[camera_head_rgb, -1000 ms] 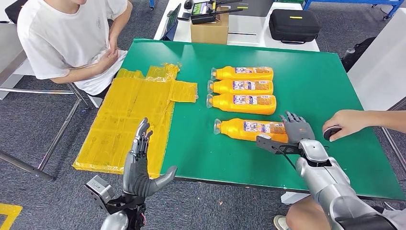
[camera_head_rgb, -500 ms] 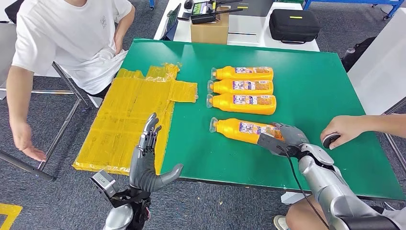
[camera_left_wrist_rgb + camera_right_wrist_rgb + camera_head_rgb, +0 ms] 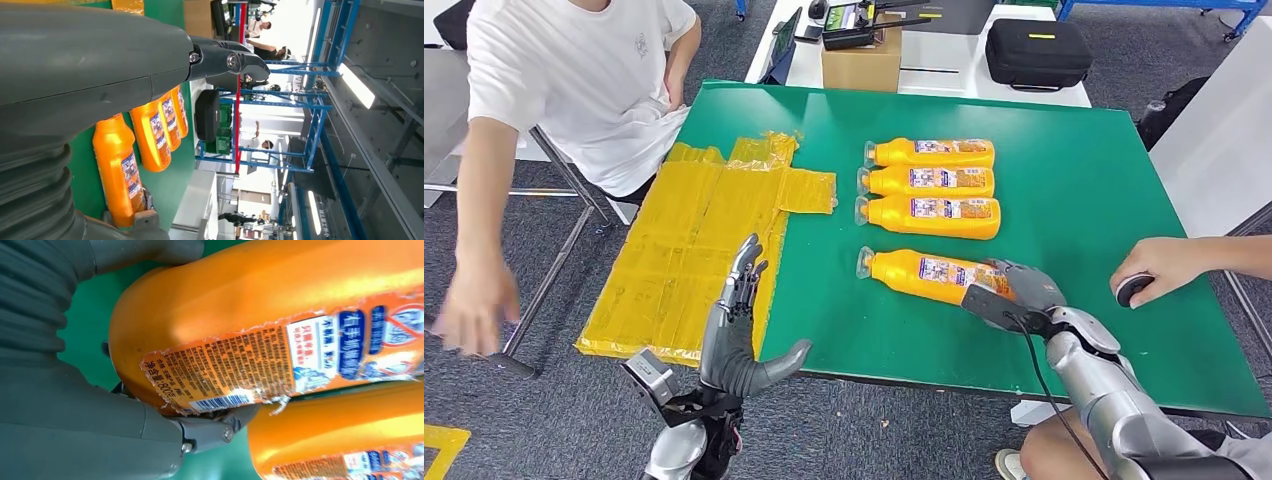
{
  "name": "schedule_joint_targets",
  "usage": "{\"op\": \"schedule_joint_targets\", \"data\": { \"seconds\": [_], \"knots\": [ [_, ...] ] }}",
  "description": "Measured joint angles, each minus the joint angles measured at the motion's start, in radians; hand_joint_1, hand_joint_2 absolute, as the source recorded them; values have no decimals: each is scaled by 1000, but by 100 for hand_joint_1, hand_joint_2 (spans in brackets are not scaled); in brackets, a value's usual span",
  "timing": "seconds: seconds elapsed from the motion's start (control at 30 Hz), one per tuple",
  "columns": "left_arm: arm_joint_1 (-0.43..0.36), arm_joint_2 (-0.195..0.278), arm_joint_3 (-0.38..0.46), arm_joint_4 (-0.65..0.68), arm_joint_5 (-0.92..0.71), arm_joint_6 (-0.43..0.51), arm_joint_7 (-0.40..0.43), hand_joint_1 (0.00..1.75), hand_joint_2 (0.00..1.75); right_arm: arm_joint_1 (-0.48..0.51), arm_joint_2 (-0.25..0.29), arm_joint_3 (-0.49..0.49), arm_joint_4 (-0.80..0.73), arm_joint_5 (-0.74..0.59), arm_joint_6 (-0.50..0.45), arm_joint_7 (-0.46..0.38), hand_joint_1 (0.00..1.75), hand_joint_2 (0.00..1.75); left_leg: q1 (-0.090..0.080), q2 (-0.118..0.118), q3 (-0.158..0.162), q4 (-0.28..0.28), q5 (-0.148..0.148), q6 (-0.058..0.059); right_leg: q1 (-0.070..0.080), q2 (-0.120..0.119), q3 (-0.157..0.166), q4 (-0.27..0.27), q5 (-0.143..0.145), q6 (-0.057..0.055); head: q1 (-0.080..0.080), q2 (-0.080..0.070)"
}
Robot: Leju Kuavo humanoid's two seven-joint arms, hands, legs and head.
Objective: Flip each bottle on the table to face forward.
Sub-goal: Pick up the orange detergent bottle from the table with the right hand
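Four orange bottles lie on their sides on the green counter (image 3: 1074,190), caps pointing toward the robot's left. Three of them form a tight row toward the far side: the far bottle (image 3: 931,152), the middle bottle (image 3: 929,181) just beside it, and the third bottle (image 3: 930,215) touching or nearly touching that one, all with printed labels turned up. The near bottle (image 3: 924,272) lies apart from the row, closer to the robot and slightly tilted, its base end inside the right hand (image 3: 1024,290). The right hand grips that bottle around its base, fingers around the far side; in the right wrist view a finger (image 3: 210,432) presses against the label's torn edge beside a barcode, and the orange body (image 3: 260,285) bulges out of the hand. The left hand (image 3: 736,335) is raised off the near edge of the counter, holding nothing, fingers straight and pointing up with the thumb stuck out to the side. A sheet of yellow plastic bags (image 3: 704,240) covers the robot's left part of the counter and hangs over its edge. A person in a white shirt (image 3: 594,70) sits at the far left, one blurred hand lowered toward the floor. Another person's hand (image 3: 1159,265) rests on a small dark object at the right edge of the counter. Behind the counter stand a cardboard box (image 3: 861,62) and a black case (image 3: 1036,52).
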Motion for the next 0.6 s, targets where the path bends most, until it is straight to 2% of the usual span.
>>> {"op": "schedule_joint_targets", "data": {
  "seconds": [0.13,0.27,0.43,0.6],
  "knots": [
    [2,0,1,1,4,1,-5,0,175,2,-4,4,0,-22,14,-15,175,175,0,-1,0,0,0,0,0,0,0,0,0,0,0,0],
    [22,0,2,-5,3,0,-17,0,175,38,-9,-1,-16,-80,-41,-70,175,175,0,-1,0,0,0,0,0,0,1,0,0,0,0,0],
    [62,0,2,-33,-6,5,-26,0,175,125,-9,-13,-93,-131,-137,-94,175,175,0,-1,0,0,-1,0,0,0,0,0,0,0,0,0],
    [89,0,2,-61,-9,47,-41,0,175,253,4,-58,-230,-226,-208,-116,175,175,0,-2,0,0,-1,0,0,0,0,0,-1,0,0,0]
  ]
}}
